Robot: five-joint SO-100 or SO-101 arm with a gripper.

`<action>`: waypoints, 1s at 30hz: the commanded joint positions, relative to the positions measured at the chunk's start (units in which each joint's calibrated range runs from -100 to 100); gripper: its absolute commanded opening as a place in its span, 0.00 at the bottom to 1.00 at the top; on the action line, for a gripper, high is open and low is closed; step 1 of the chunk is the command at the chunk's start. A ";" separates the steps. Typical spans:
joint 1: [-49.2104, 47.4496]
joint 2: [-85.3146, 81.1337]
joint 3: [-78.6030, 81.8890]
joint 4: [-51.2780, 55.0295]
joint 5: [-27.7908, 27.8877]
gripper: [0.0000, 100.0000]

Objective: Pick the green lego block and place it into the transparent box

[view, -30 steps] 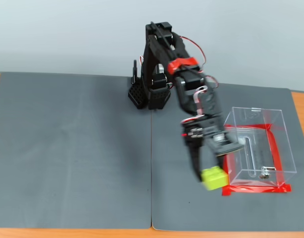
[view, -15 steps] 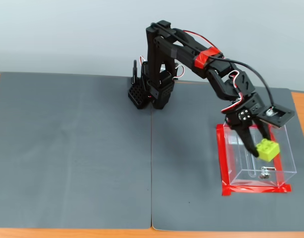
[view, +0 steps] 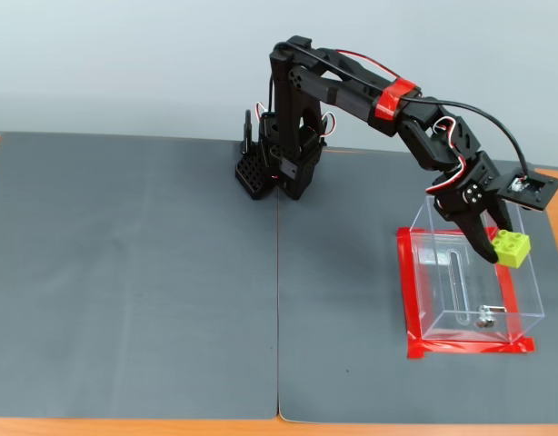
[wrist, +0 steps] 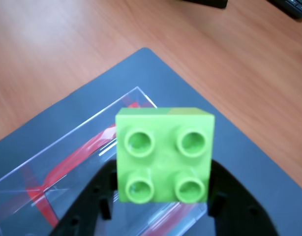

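While the end effector (view: 499, 243) is clenched on the green lego block (view: 512, 247), studs toward the wrist camera, it hangs above the transparent box's (view: 524, 320) far-right rim, so release needs a shift inward.

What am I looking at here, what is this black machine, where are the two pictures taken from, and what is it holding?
It is a small black robot arm bolted to a table covered by grey mats. The fixed view looks at the whole scene from the front and above. The wrist view comes from a camera riding on the arm, looking past its two-finger gripper. The gripper holds a small lime-green plastic brick with four round studs, up in the air over a clear plastic rectangular box edged with red tape. The brick is not in the box yet.
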 commanded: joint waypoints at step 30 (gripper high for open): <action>-1.93 2.54 -0.51 6.72 -0.10 0.26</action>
